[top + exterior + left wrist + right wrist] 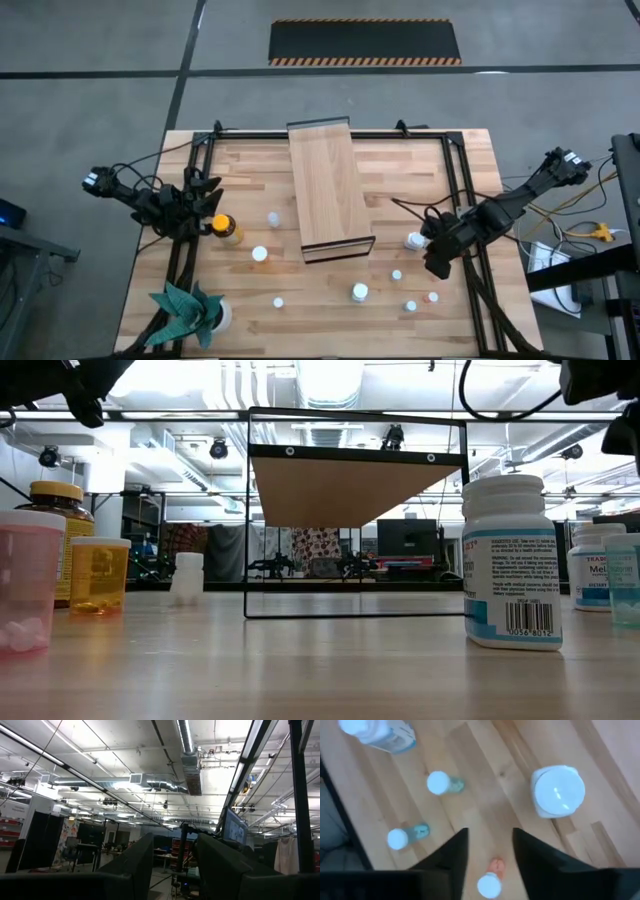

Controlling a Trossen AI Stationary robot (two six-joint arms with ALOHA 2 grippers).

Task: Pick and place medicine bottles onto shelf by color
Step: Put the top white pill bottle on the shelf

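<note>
Bottles all loose on the striped wood surface [400, 170], none on the long light-wood shelf board [327, 185] yet.
Right claw [489, 840] hangs open right of the shelf over small white-capped bottles [438, 783]; left claw [172, 865], open too, sits left of the shelf by the amber yellow-capped bottle [226, 228].

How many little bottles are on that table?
9 bottles: amber one by the left gripper; three white-capped ones left of the shelf; five toward the right gripper. Others may be hidden.
</note>
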